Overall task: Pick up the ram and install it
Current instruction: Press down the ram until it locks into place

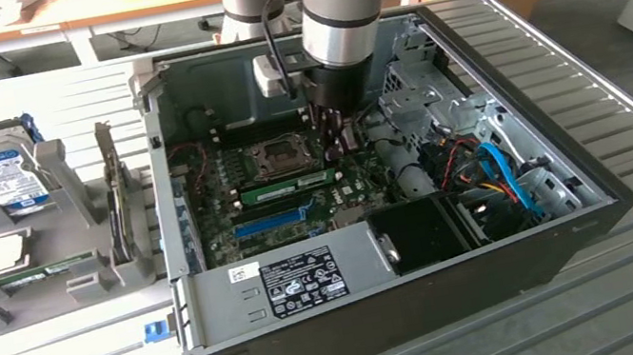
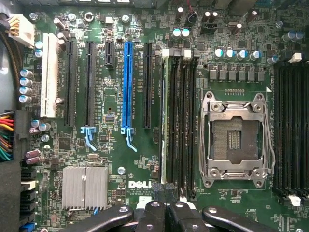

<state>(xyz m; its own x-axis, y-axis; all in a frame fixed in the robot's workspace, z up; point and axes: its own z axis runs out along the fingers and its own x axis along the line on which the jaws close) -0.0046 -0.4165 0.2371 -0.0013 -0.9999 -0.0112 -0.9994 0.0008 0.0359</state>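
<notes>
The ram (image 1: 286, 185) is a narrow green stick standing in a memory slot beside the processor socket, inside the open computer case (image 1: 581, 220). In the wrist view the ram (image 2: 162, 121) is seen edge-on in the slot nearest the blue connector strip. My gripper (image 1: 334, 141) hangs from the arm inside the case, just above the motherboard and close to one end of that stick. In the wrist view the gripper (image 2: 166, 212) is shut, its dark fingers (image 2: 181, 215) pressed together with nothing visible between them.
The empty processor socket (image 2: 236, 140), black memory slots (image 2: 186, 121), blue slot strip (image 2: 127, 87) and a heatsink (image 2: 87, 187) surround the spot. Cables (image 1: 503, 175) fill the case's right side. Outside, a grey holder (image 1: 88, 273) carries a hard drive (image 1: 7, 176) and another green stick (image 1: 49, 270).
</notes>
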